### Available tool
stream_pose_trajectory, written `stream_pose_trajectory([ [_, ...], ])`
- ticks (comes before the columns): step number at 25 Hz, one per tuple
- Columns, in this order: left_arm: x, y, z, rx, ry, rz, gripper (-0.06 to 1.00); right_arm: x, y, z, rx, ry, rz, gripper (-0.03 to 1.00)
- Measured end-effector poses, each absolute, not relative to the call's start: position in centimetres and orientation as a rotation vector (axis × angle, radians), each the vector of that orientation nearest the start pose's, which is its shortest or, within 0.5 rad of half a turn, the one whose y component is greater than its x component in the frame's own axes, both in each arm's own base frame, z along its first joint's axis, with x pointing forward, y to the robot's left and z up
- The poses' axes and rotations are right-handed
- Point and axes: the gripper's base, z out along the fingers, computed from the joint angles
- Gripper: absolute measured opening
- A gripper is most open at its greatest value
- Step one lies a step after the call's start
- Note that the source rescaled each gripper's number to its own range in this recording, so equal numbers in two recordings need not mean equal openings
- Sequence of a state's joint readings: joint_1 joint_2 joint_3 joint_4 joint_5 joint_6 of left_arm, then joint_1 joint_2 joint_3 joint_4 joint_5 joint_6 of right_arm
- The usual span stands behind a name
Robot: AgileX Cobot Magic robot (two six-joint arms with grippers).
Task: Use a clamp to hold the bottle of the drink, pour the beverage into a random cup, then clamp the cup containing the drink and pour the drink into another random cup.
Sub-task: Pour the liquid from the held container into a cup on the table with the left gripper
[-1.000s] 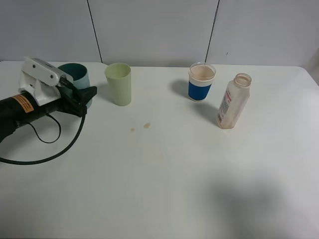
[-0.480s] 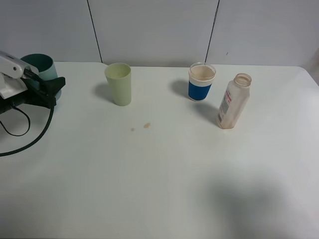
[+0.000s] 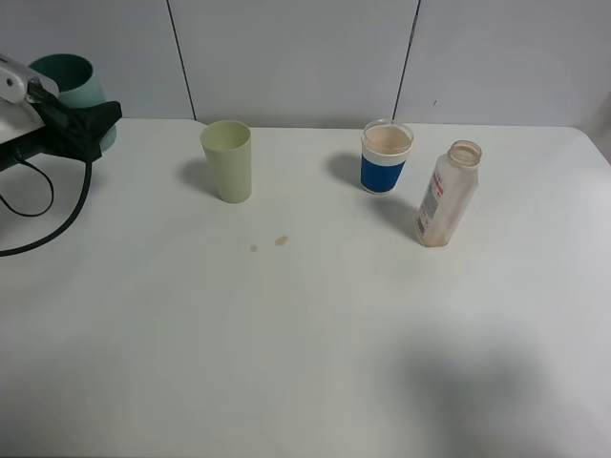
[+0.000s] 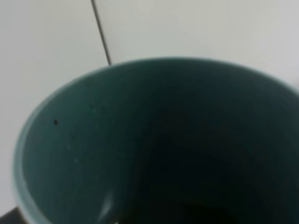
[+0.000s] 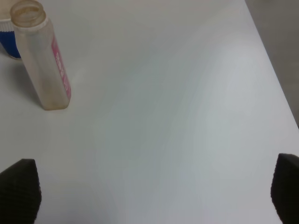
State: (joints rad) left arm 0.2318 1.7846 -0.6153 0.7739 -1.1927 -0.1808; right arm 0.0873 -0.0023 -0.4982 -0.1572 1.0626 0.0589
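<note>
First pour seemingly done, bottle (image 3: 446,196) standing; left pincer (image 3: 95,124) clamps teal cup (image 3: 67,81) aloft, pale cup (image 3: 227,160) awaiting; right pincer (image 5: 152,189) apart.

teal cup (image 3: 91,84) held aloft far left, pale cup (image 3: 227,162), bottle (image 3: 447,196) upright

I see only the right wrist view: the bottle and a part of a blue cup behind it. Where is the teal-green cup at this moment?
Observer: The left end effector is shut on the teal-green cup, at the far left of the high view.
Operator: And the other cup, the pale one?
Observer: The pale yellow-green cup stands upright on the table, to the left of the blue-banded cup and apart from it.
</note>
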Motion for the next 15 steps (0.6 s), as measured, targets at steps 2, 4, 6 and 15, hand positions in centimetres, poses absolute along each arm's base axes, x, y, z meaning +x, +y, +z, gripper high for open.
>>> stream_pose_trajectory([
  [2,31.5,1.2,18.2,0.516,1.517,-0.261,0.01,-0.5,-1.3,27.7,-0.021,2.037,-0.096,1.00],
  [4,32.0,1.2,18.3,0.536,1.538,-0.263,0.01,-0.5,-1.3,27.7,-0.021,2.037,-0.096,1.00],
  [6,32.4,1.0,18.3,0.557,1.572,-0.257,0.01,-0.5,-1.3,27.7,-0.021,2.037,-0.096,1.00],
  [15,33.8,0.1,18.2,0.538,1.706,-0.259,0.01,-0.5,-1.3,27.7,-0.021,2.037,-0.096,1.00],
])
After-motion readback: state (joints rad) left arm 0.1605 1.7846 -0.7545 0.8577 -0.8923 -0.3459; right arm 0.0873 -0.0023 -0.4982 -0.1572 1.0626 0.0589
